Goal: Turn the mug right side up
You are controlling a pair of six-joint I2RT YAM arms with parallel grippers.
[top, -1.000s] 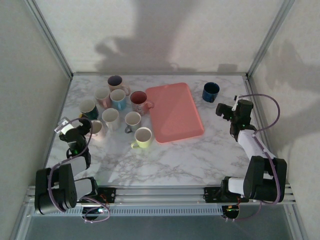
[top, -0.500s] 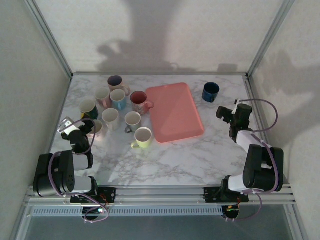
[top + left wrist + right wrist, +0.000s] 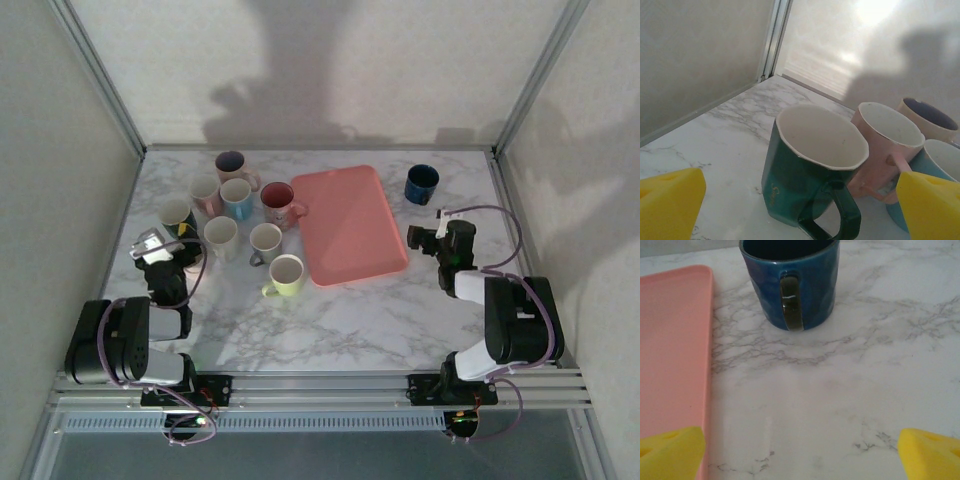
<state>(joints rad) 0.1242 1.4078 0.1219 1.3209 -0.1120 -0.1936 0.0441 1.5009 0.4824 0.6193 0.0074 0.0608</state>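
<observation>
White-and-grey marble table [image 3: 350, 320], walled on three sides. Plain pink tray [image 3: 350, 225] lying flat right of centre. Left of the tray, a cluster of mugs, every one mouth up. Left edge of the cluster: dark green mug [image 3: 810, 170], faceted rim, pale inside, handle toward the left wrist camera. It carries a small gold script low on its side, too faint to read. Just behind it stand a pink mug [image 3: 880, 145], a light blue mug [image 3: 940, 155] and a beige mug [image 3: 927, 117] with a purple inside. Dark blue mug [image 3: 792, 282] stands alone at back right, beside the tray. It is upright, glossy and dimpled, handle toward the right wrist camera. Which mug the task means, cannot tell. Left gripper [image 3: 800, 207]: yellow pads [image 3: 670, 200] spread wide, holding nothing, green mug just ahead. Right gripper [image 3: 800, 452]: spread wide over bare marble, short of the blue mug.
</observation>
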